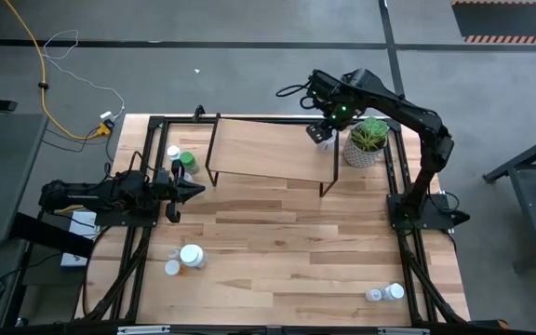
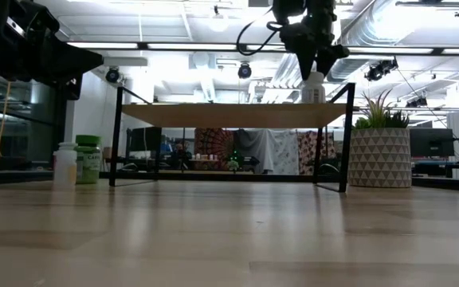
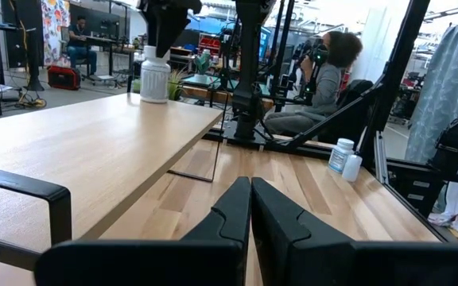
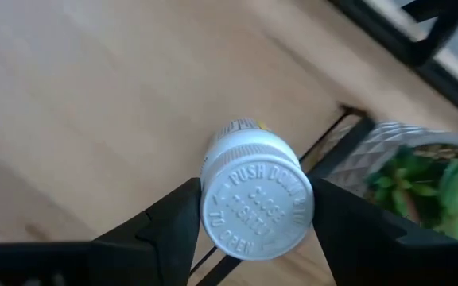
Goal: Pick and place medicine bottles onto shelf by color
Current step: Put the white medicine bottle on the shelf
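Right gripper [image 1: 319, 133]: positioned over the shelf [image 1: 268, 154] at its far right corner, beside the potted plant [image 1: 368, 141]. Jaws closed on the cap of a white pill bottle [image 4: 253, 195], lettering "PUSH DOWN" legible on top. Bottle upright, base at the shelf board [image 2: 237, 115]; contact with the board not resolvable.

Left gripper [image 1: 192, 189]: parked at the table's left edge, pointing toward the shelf, fingers [image 3: 237, 214] pressed together, holding nothing.

Remaining bottles: green-capped bottle [image 1: 188, 162] and white bottle [image 1: 173, 153] just left of the shelf; three white bottles [image 1: 186, 258] near the front left; two more [image 1: 386, 293] at the front right.
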Controlling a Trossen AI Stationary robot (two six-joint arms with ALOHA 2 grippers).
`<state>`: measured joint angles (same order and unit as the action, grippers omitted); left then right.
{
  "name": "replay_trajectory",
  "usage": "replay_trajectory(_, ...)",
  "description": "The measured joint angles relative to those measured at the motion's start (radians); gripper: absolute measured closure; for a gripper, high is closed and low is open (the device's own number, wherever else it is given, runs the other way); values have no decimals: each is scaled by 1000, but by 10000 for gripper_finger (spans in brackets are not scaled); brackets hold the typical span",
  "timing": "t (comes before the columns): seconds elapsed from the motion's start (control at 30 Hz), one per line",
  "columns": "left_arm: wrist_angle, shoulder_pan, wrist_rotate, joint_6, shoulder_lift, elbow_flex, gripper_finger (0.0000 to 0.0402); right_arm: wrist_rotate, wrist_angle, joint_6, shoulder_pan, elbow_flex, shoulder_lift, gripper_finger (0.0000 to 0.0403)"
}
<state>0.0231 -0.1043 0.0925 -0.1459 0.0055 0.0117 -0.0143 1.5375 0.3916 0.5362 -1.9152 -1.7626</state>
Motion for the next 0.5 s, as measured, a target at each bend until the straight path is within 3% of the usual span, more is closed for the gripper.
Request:
replay_trajectory(0.3, 0, 0, 0, 0, 0, 0, 398, -39, -1, -16, 0, 0, 0, 178)
replay_trajectory(0.5, 0, 0, 0, 0, 0, 0, 398, -97, 0, -28, 0, 0, 0, 121)
